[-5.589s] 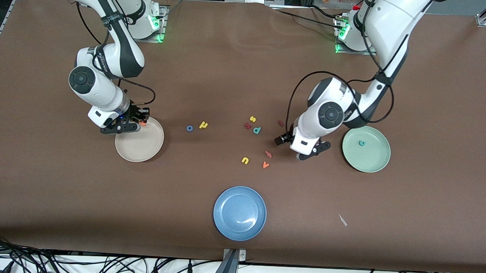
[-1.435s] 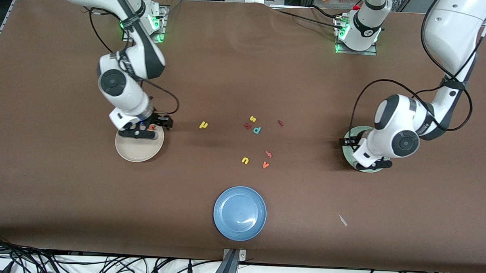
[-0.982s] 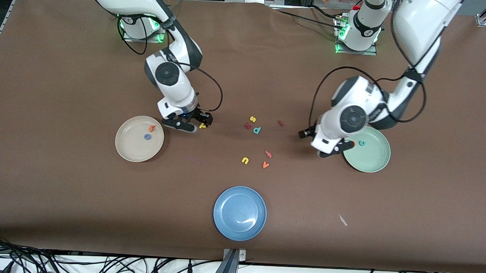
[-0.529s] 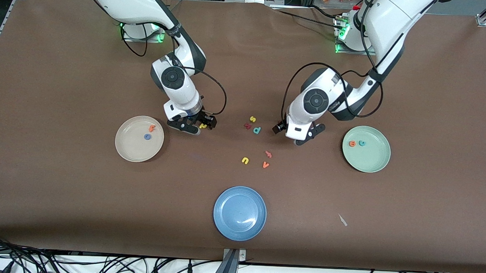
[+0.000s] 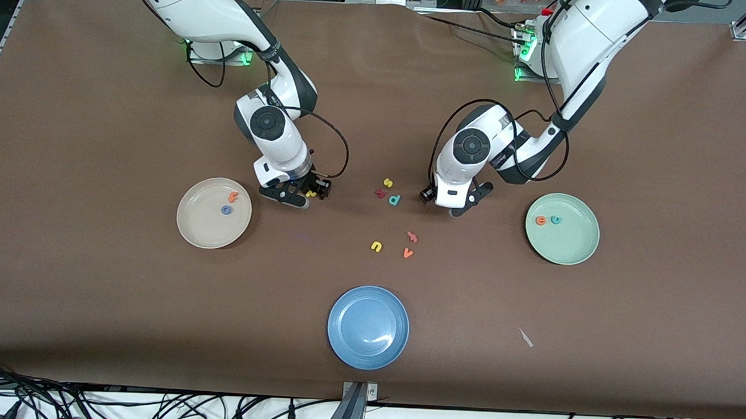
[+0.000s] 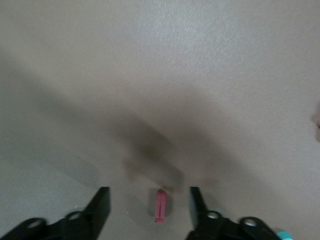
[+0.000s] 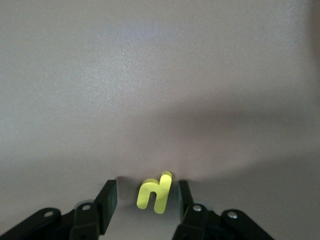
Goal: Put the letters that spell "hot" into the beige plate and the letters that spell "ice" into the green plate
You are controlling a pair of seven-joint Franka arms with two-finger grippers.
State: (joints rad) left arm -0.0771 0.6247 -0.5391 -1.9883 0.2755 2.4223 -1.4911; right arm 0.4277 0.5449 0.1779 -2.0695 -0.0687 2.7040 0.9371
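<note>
I have the right gripper (image 7: pixel 145 200) low over the table beside the beige plate (image 5: pixel 193 233), its fingers apart with the yellow h (image 7: pixel 155 192) lying between them, gaps on both sides, nothing gripped. The left gripper (image 6: pixel 150 205) straddles the dark red i (image 6: pixel 160 205) the same way, fingers spread wide and clear of it. The blue o (image 5: pixel 226 210) and orange t (image 5: pixel 232 197) lie in the beige plate, the orange e (image 5: pixel 541 221) and teal c (image 5: pixel 555 219) in the green plate (image 5: pixel 570 253).
</note>
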